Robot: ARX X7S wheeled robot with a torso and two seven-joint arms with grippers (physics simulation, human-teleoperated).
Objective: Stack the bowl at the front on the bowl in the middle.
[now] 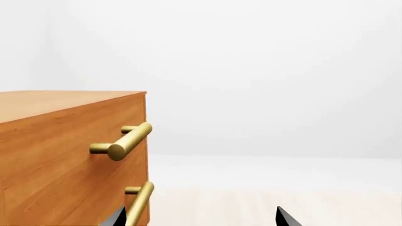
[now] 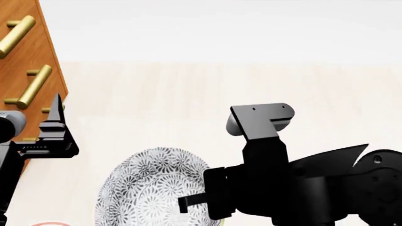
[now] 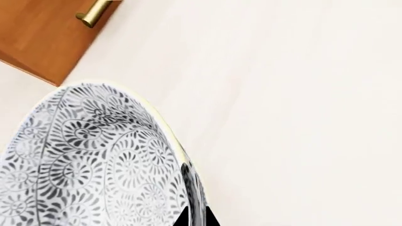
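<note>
Wooden drawers (image 1: 72,150) with brass handles (image 1: 122,143) stand on the left in your left wrist view, the left gripper (image 1: 201,217) spread apart; your head view shows the right gripper (image 2: 199,201), seemingly clamped on the front bowl's (image 2: 150,188) rim; your right wrist view shows that bowl's (image 3: 88,160) flowered wall.

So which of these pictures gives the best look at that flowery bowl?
The right wrist view: the flowered bowl fills much of it, with its grey pattern and pale rim sharp. The head view shows the same bowl cut off at the bottom and partly behind the right arm. The left wrist view shows no bowl, only a wooden cabinet with brass handles.
</note>
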